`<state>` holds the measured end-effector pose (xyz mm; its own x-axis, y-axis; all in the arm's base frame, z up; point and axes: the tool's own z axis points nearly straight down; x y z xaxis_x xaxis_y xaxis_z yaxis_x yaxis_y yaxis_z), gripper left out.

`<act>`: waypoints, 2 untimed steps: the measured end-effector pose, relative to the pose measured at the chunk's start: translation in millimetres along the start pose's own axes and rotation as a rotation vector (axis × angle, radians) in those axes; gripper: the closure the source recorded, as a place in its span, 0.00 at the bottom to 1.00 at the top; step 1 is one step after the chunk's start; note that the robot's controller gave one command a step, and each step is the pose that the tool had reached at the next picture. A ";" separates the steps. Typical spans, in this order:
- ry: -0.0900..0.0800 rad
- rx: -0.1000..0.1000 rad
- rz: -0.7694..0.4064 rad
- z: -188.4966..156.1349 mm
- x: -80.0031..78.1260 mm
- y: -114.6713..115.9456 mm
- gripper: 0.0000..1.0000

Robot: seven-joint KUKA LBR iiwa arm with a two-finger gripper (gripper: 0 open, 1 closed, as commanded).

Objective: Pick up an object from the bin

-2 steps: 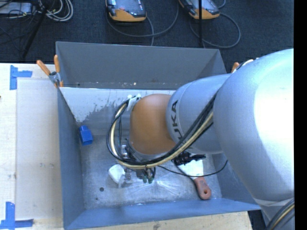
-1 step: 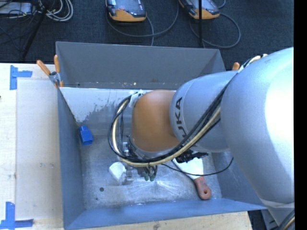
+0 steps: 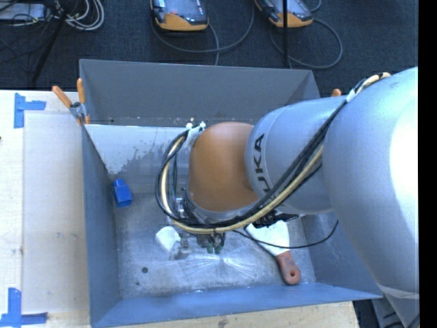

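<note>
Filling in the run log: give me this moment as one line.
gripper: low in bin, beside white lump | blue block: left, apart | brown handle: right

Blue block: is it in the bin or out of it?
In. The blue block lies inside the bin, by its left wall, well apart from the end effector.

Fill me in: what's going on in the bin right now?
The KUKA arm is reaching down into the grey bin from the right. Its gripper is low over the bin floor, right beside a small white object near the middle. A blue block lies apart on the left, and a reddish-brown handled tool lies to the front right. I cannot tell whether the gripper has hold of anything yet.
</note>
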<state>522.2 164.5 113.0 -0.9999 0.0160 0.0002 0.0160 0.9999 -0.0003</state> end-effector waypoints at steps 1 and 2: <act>0.003 0.001 0.000 -12.1 1.1 -0.4 1.00; 0.001 0.000 0.001 -26.4 0.5 -0.4 1.00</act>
